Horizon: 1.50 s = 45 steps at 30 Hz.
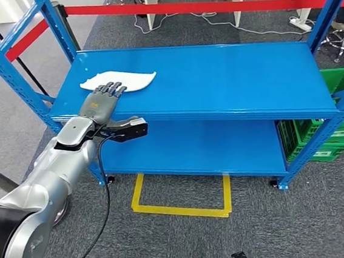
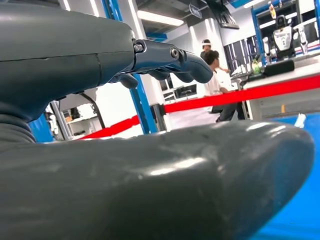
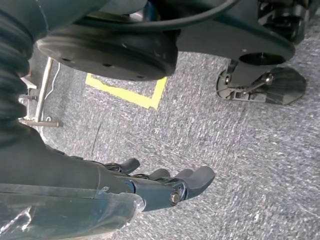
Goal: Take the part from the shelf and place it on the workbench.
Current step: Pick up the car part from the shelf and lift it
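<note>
Left hand (image 1: 102, 102) fingers (image 1: 111, 88) spread flat, holding nothing. Flat white plastic part (image 1: 124, 80) on blue metal shelf (image 1: 230, 80) just beyond the fingertips. Advise: slide forward, curl under near edge.

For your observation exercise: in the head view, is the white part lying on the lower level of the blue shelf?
No: the white part lies on the top level of the blue shelf, just beyond the left hand.
</note>
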Tool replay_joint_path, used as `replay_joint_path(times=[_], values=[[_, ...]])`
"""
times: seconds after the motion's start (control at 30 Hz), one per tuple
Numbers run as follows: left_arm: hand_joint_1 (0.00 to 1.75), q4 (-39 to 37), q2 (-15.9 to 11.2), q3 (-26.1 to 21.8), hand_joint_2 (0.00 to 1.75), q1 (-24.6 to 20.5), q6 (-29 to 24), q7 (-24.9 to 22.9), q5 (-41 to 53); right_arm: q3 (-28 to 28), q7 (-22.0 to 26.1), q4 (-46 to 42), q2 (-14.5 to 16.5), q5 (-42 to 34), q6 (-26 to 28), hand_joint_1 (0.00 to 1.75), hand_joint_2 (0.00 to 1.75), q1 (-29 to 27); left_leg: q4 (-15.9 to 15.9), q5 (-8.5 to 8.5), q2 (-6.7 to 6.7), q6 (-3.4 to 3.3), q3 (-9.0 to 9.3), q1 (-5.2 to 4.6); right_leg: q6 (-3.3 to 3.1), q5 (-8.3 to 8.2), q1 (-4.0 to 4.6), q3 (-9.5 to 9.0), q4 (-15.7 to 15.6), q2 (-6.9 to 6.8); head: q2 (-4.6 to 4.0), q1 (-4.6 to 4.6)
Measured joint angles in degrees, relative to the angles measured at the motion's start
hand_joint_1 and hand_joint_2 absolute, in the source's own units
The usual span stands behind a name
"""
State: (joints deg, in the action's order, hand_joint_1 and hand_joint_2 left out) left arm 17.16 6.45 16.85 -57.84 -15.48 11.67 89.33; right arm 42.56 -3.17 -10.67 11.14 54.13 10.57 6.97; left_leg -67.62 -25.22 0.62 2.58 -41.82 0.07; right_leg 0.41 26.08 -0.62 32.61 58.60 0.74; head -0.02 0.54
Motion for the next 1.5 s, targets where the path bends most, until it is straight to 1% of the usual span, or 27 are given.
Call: replay_joint_path(times=[0.03,0.07,0.1,0.13,0.23,0.3,0.37,0.4,0.43,0.47,0.53,0.6,0.67,0.77,0.8,0.9,0.93,0.97,1.03,1.07,1.13,1.17,1.2,1.3,1.33,1.43,1.5], values=[[0.0,-0.01,-0.02,0.01,0.0,-0.1,0.01,0.0,0.0,0.01,0.0,0.0,0.01,-0.01,-0.01,0.0,1.75,0.0,4.09,2.81,-0.1,-0.15,1.12,-0.02,0.22,0.52,0.06,-0.61,0.04,0.03,0.0,-0.01],[0.0,-0.01,-0.03,0.02,0.0,-0.19,0.03,0.0,-0.01,0.03,0.0,0.0,0.01,-0.02,-0.01,0.0,1.75,0.03,7.55,4.54,-0.23,-0.34,2.17,-0.04,0.51,1.04,0.16,-1.06,0.06,0.08,0.0,-0.05],[0.0,-0.01,-0.02,0.05,0.0,-0.22,0.06,0.0,-0.01,0.05,0.0,0.0,0.01,-0.03,-0.01,0.0,1.75,0.1,9.87,5.4,-0.32,-0.55,2.84,-0.08,0.85,1.53,0.27,-1.34,-0.04,0.11,0.0,-0.08],[0.0,-0.01,0.02,0.08,0.0,-0.24,0.09,0.0,-0.01,0.08,-0.01,0.0,-0.01,-0.04,0.0,0.0,1.75,0.14,11.07,5.34,-0.38,-0.85,3.14,-0.08,1.24,1.76,0.38,-1.58,0.04,0.14,0.0,-0.1],[0.0,0.0,0.11,0.16,0.0,-0.36,0.11,0.0,-0.02,0.11,-0.02,0.0,-0.06,-0.07,0.0,0.0,1.75,0.19,11.44,4.75,-0.27,-2.13,4.15,0.1,2.18,2.64,0.39,-2.19,0.63,-0.01,0.0,0.0],[0.0,0.0,0.17,0.21,0.0,-0.55,0.11,0.0,-0.02,0.14,-0.01,0.0,-0.08,-0.06,-0.01,0.0,1.75,0.21,11.45,4.51,-0.19,-2.79,4.99,0.12,2.43,4.8,0.36,0.01,5.02,-0.22,0.0,0.16],[0.0,0.0,0.27,0.25,0.0,-0.49,0.11,0.0,-0.01,0.18,0.0,0.0,-0.08,-0.1,-0.01,0.0,1.75,0.22,11.43,3.92,-0.02,-3.09,5.53,-0.01,2.59,7.48,0.37,4.64,12.4,-0.26,0.0,0.34],[0.0,0.0,0.28,0.27,0.0,-0.35,0.11,0.0,-0.01,0.2,0.02,0.0,-0.08,-0.13,-0.01,0.0,1.75,0.22,11.42,3.58,0.05,-3.14,5.85,-0.09,2.64,8.06,0.39,6.63,14.8,-0.27,0.0,0.35],[0.0,0.0,0.28,0.3,0.0,-0.22,0.11,0.0,0.0,0.21,0.04,0.0,-0.08,-0.15,-0.01,0.0,1.75,0.21,11.41,3.2,0.1,-3.12,6.26,-0.16,2.59,7.5,0.42,7.76,15.27,-0.27,0.0,0.39],[0.0,0.0,0.3,0.32,0.0,-0.16,0.11,0.0,0.0,0.23,0.05,0.0,-0.08,-0.16,-0.01,0.0,1.75,0.22,11.4,2.81,0.12,-3.07,6.77,-0.21,2.47,5.63,0.45,7.81,13.54,-0.27,0.0,0.4],[0.0,-0.01,0.37,0.44,0.0,-0.2,0.12,0.0,-0.01,0.25,0.05,0.0,-0.08,-0.15,-0.01,0.0,1.75,0.16,11.39,2.01,0.15,-2.88,7.91,-0.25,2.1,-0.1,0.57,5.67,6.1,-0.27,0.0,0.41],[0.0,-0.02,0.39,0.66,0.0,-0.32,0.14,0.0,-0.02,0.26,0.03,0.0,-0.08,-0.15,-0.02,0.0,1.75,0.11,11.41,1.43,0.22,-2.42,8.5,-0.33,1.6,-2.51,0.77,3.68,0.52,-0.29,0.0,0.4],[0.0,-0.02,0.36,0.86,0.0,-0.41,0.17,0.0,-0.05,0.27,0.02,0.0,-0.09,-0.13,-0.02,0.0,1.75,0.08,11.23,1.4,0.29,-1.74,8.62,-0.41,0.96,-2.34,0.95,3.0,-0.72,-0.27,0.0,0.41],[0.0,0.02,0.33,1.07,0.0,-0.61,0.16,0.0,-0.15,0.3,0.06,0.0,-0.1,-0.04,0.01,0.0,1.75,0.06,9.39,0.48,0.21,-0.88,7.97,-0.38,0.16,-2.78,0.61,1.89,-1.08,-0.22,0.0,0.15],[0.0,0.03,0.33,1.11,0.0,-0.71,0.15,0.0,-0.17,0.31,0.08,0.0,-0.1,-0.02,0.01,0.0,1.75,0.1,7.1,-0.59,0.16,-0.57,6.67,-0.32,-0.03,-2.65,0.48,1.56,-1.16,-0.22,0.0,0.02],[0.0,0.01,0.32,1.24,0.0,-0.49,0.15,0.0,-0.31,0.34,0.11,0.0,-0.1,0.01,0.01,0.0,1.75,0.16,-2.9,-4.06,0.08,0.19,0.15,-0.02,-0.28,-2.04,0.38,0.97,-1.16,-0.23,0.0,-0.2],[0.0,0.0,0.31,1.27,0.44,-0.29,0.14,0.01,-0.42,0.36,0.11,0.0,-0.1,0.02,0.01,0.0,1.75,0.12,-4.15,-3.79,0.07,0.3,-1.2,0.09,-0.23,-1.82,0.32,0.74,-1.15,-0.19,0.0,-0.22],[0.0,0.0,0.29,1.28,0.87,-0.17,0.13,0.03,-0.53,0.38,0.11,0.0,-0.1,0.04,0.01,0.0,1.75,0.08,-3.25,-2.35,0.06,0.4,-1.42,0.2,-0.12,-1.58,0.25,0.44,-1.14,-0.12,0.0,-0.22],[0.0,-0.01,0.26,1.3,1.75,-0.17,0.12,0.14,-0.62,0.43,0.11,0.0,-0.1,0.1,-0.01,0.0,1.75,0.02,3.34,2.77,-0.04,0.58,0.84,0.4,0.27,-0.96,0.08,-0.32,-1.13,-0.02,0.0,-0.23],[0.0,-0.01,0.24,1.31,1.75,-0.27,0.23,0.18,-0.68,0.46,0.11,0.0,-0.1,0.14,-0.02,0.0,1.75,0.03,7.2,4.4,-0.16,0.59,2.33,0.44,0.56,-0.61,0.08,-0.61,-0.98,0.02,0.0,-0.28],[0.0,-0.02,0.25,1.33,1.75,-0.34,0.91,0.21,-0.97,0.54,0.12,0.0,-0.11,0.21,-0.03,0.0,1.75,0.15,11.42,5.57,-0.33,0.0,4.03,0.44,1.22,0.07,0.24,-0.7,-0.8,0.0,0.0,-0.43],[0.0,-0.02,0.26,1.34,1.75,-0.32,1.46,0.21,-1.12,0.57,0.13,0.0,-0.13,0.25,-0.03,0.0,1.75,0.19,11.91,5.24,-0.34,-0.42,4.22,0.42,1.46,0.35,0.34,-0.62,-0.72,-0.01,0.0,-0.5],[0.0,-0.04,0.22,1.34,1.75,-0.27,2.13,0.21,-1.21,0.6,0.14,0.0,-0.15,0.3,-0.03,0.0,1.75,0.2,11.8,5.45,-0.3,-0.73,4.24,0.44,1.32,0.49,0.42,-0.57,-0.84,-0.05,0.0,-0.52],[0.0,-0.16,-0.05,1.35,1.75,-0.23,4.18,0.16,-1.33,0.69,0.15,0.0,-0.19,0.47,-0.03,0.0,1.75,0.07,11.88,5.54,-0.05,-1.1,4.3,0.42,0.16,0.57,0.52,-0.88,-1.25,-0.25,0.0,-0.44],[0.0,-0.21,-0.12,1.36,1.75,-0.22,4.72,0.13,-1.36,0.74,0.15,0.0,-0.19,0.51,-0.03,0.0,1.75,0.1,11.88,5.45,0.06,-1.27,4.3,0.38,0.05,0.57,0.52,-1.11,-1.43,-0.35,0.0,-0.37],[0.0,-0.45,-0.37,1.37,1.75,-0.15,5.9,-0.2,-1.33,0.99,0.17,0.0,-0.19,0.63,-0.03,0.0,1.75,0.29,11.86,5.27,0.19,-1.62,4.3,0.28,0.32,0.48,0.5,-1.67,-1.95,-0.53,0.0,-0.3],[0.0,-0.61,-0.56,1.38,1.75,-0.07,6.33,-0.47,-1.28,1.09,0.17,0.0,-0.19,0.67,-0.03,0.0,1.75,0.32,11.84,5.2,0.19,-1.74,4.29,0.23,1.01,0.45,0.43,-1.76,-2.19,-0.54,0.0,-0.31]])
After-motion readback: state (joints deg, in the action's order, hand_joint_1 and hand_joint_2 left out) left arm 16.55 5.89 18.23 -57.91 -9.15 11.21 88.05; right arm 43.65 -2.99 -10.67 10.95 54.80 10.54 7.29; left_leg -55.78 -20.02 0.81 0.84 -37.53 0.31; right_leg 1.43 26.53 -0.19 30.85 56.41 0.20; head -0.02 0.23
